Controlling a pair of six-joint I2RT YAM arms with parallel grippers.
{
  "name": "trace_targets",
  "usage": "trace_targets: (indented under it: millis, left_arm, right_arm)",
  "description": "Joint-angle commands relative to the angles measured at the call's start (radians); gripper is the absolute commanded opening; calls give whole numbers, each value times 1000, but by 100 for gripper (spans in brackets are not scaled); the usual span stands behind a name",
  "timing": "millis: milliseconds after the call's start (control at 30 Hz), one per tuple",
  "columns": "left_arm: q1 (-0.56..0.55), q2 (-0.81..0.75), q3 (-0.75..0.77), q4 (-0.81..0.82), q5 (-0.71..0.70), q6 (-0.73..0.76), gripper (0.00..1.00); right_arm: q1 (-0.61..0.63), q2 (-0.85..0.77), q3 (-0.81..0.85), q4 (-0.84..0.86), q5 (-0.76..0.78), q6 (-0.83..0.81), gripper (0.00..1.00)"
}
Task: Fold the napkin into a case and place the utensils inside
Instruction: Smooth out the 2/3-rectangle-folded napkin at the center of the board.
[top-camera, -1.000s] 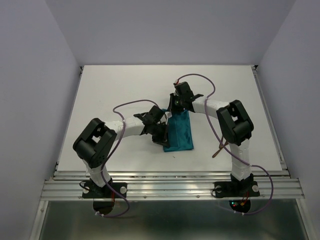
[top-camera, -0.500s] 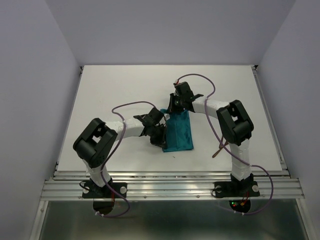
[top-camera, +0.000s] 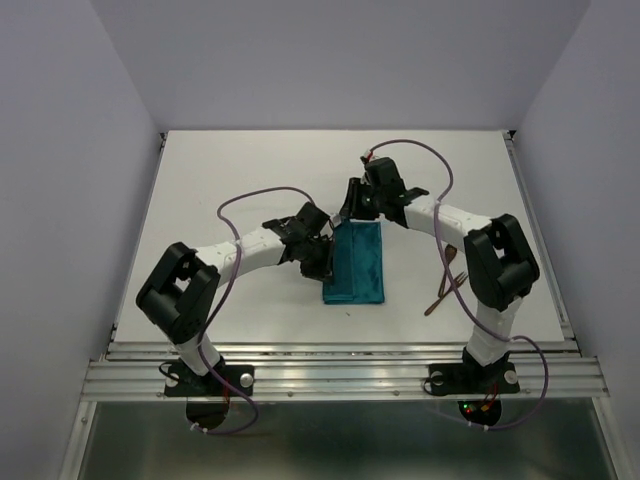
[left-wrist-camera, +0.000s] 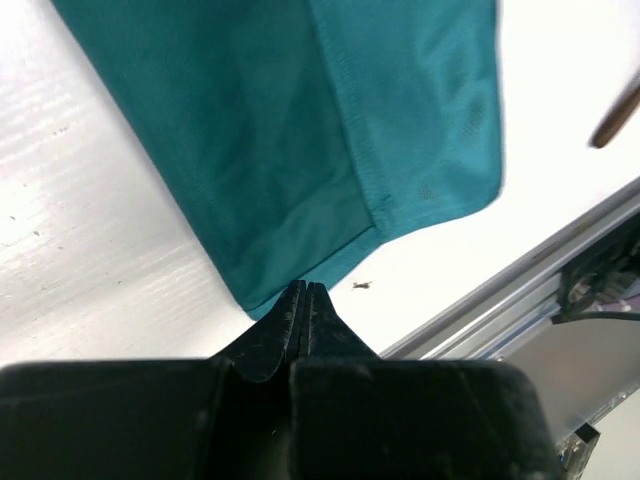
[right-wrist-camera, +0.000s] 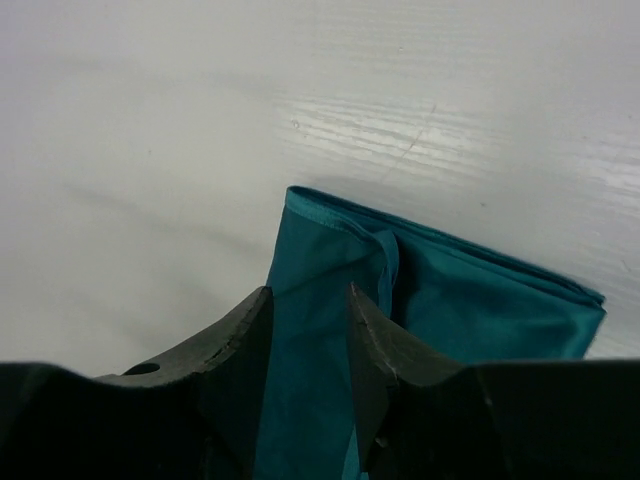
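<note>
In the top view, a reddish-brown spoon and fork lie mostly uncovered beside the right arm at centre right. The teal cloth strip, folded flat and narrow, lies mid-frame. The left gripper is pressed closed at the strip's corner. The right gripper has its jaws partly apart over the strip's upper end.

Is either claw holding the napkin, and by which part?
The right claw stands open over the far edge of the napkin, holding nothing. The left claw is shut at a near corner; a pinch cannot be confirmed.
</note>
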Motion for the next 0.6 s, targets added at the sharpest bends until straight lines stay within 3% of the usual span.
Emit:
trace_targets:
  millis: [0, 267, 433, 567]
  left_arm:
    - [-6, -62, 63, -54, -20, 28, 0]
    - [-19, -39, 117, -87, -84, 5, 2]
    - [-96, -3, 191, -149, -182, -25, 19]
    - [-144, 83, 252, -179, -225, -34, 28]
  right_arm:
    - [-31, -134, -91, 12, 46, 0, 41]
    - [-51, -315, -398, 9, 26, 69, 42]
    - [-51, -433, -544, -1, -11, 118, 47]
    - [-51, -467, -633, 11, -69, 161, 49]
